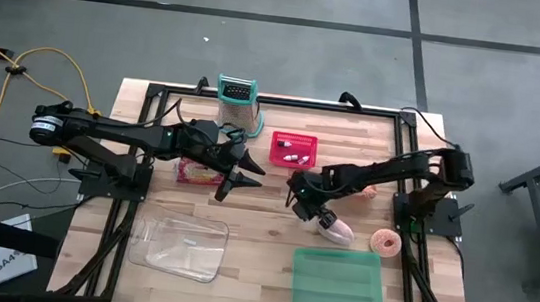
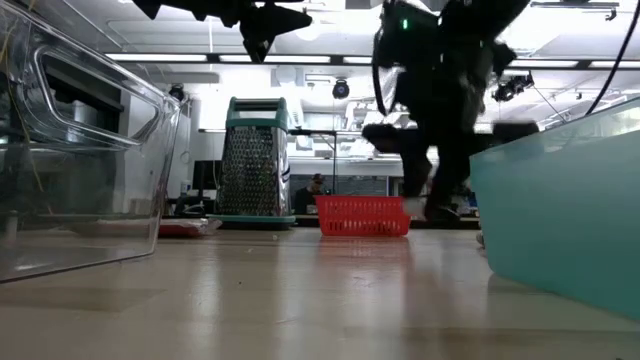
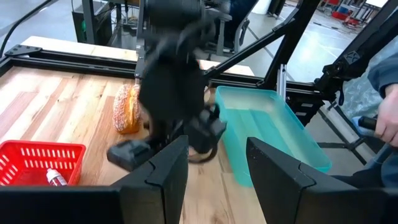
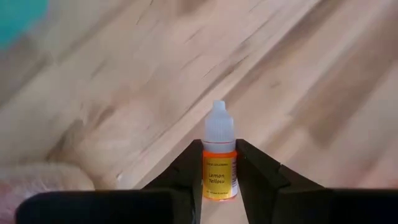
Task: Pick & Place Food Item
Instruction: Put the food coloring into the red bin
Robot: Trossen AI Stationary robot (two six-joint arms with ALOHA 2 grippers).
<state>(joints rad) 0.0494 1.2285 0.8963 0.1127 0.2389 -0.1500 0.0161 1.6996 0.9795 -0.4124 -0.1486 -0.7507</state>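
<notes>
Seen from above, the right claw (image 1: 306,207) hangs over the middle of the wooden bench (image 1: 261,241), its fingers closed on a small white-capped dropper bottle with a yellow label (image 4: 219,162); the bottle's long axis runs straight out between the fingers, cap outward; a teal plastic tray (image 1: 338,284) lies near, toward the bench's front edge, but the bottle likely goes to the red basket toward the back; the left claw (image 1: 237,173) waits part open and empty, farther from the tray
</notes>
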